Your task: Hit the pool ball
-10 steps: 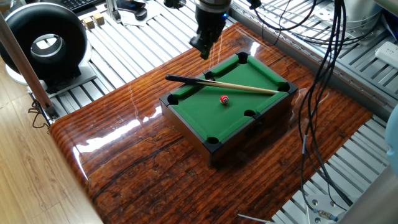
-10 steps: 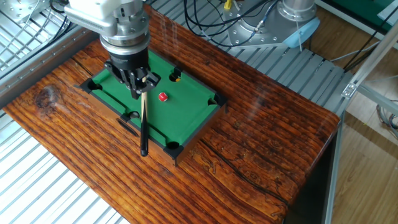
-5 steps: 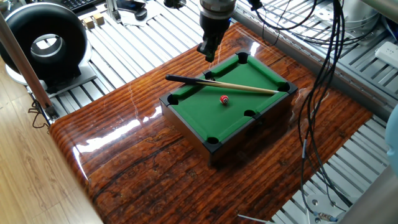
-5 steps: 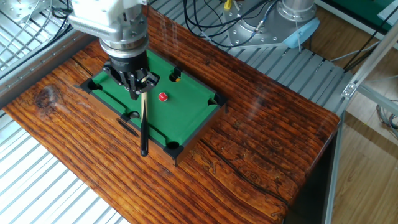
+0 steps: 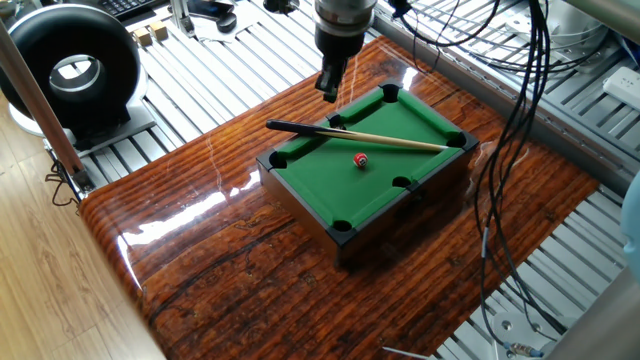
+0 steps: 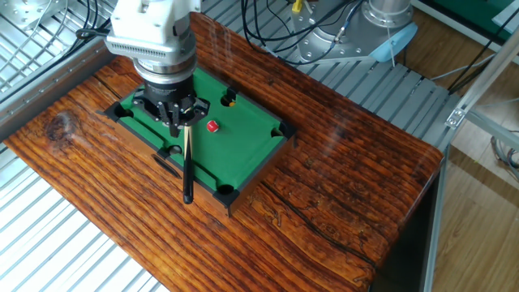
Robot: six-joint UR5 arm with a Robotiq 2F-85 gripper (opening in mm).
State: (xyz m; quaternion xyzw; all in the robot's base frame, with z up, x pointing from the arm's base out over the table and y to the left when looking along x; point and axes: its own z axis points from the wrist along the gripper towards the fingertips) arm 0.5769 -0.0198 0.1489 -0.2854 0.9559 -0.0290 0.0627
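The pool ball is a tiny red ball lying on the green felt of the mini pool table; it also shows in the other fixed view. The wooden cue stick lies across the table, its black butt sticking out over the rim. My gripper hangs above the table's far rim, apart from the ball and holding nothing. Its fingers look closed together. In the other fixed view the gripper covers the cue's tip end.
The pool table sits on a glossy wooden board. A black round device stands at the far left. Black cables hang on the right. Slatted metal framing surrounds the board.
My gripper has turned about its vertical axis and shifted slightly over the table's rim. The ball and the cue have not moved.
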